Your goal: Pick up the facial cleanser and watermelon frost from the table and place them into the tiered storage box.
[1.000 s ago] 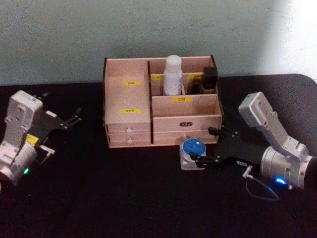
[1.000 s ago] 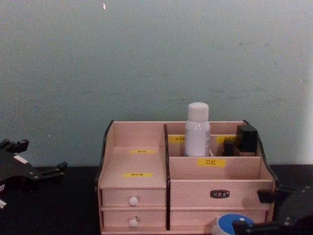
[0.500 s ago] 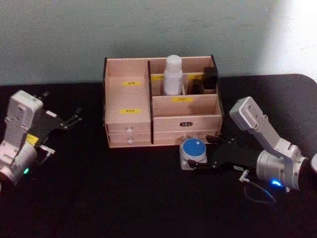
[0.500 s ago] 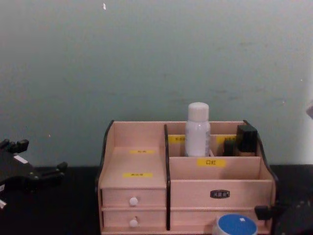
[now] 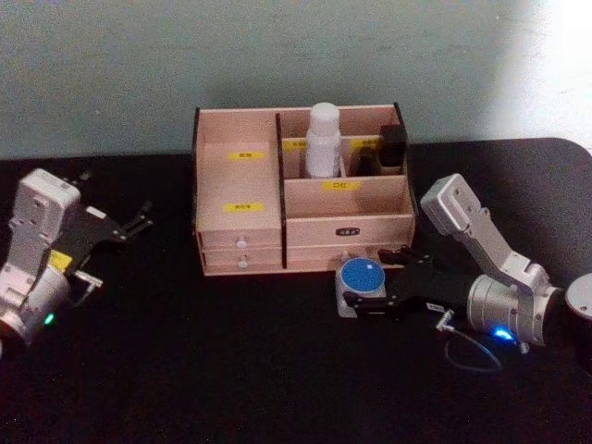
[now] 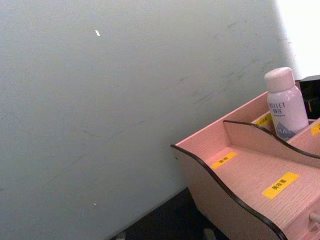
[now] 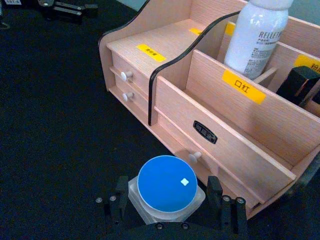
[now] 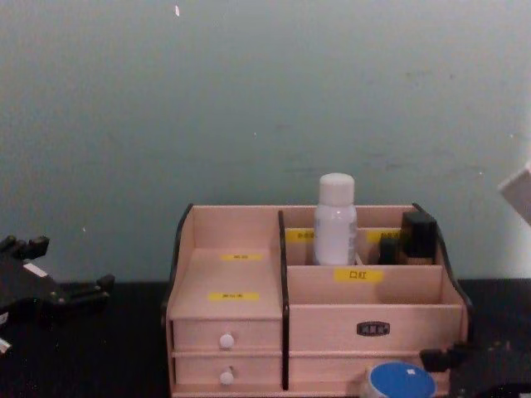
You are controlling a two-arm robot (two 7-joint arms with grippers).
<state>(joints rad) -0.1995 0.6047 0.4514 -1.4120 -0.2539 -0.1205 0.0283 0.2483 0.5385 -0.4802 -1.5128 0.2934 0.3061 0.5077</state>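
Observation:
The watermelon frost [image 5: 361,279], a short clear jar with a blue lid, stands on the black table just in front of the tiered storage box [image 5: 239,185]. My right gripper [image 5: 367,279] is open and straddles the jar. In the right wrist view the jar [image 7: 166,186] sits between the fingers [image 7: 120,194], with a small gap on each side. The facial cleanser [image 5: 323,139], a white bottle, stands upright in a rear compartment of the box and also appears in the chest view [image 8: 335,220]. My left gripper [image 5: 141,218] is parked open at the table's left.
A dark small bottle [image 5: 392,148] stands in the box's rear right compartment. A round joint of my right arm shows at the table's far right edge. Black table lies open in front of the box and between the two arms. A grey wall is behind.
My right arm has slid left and lowered, bringing its fingers further along both sides of the jar. The jar, the bottle and the left arm have not moved.

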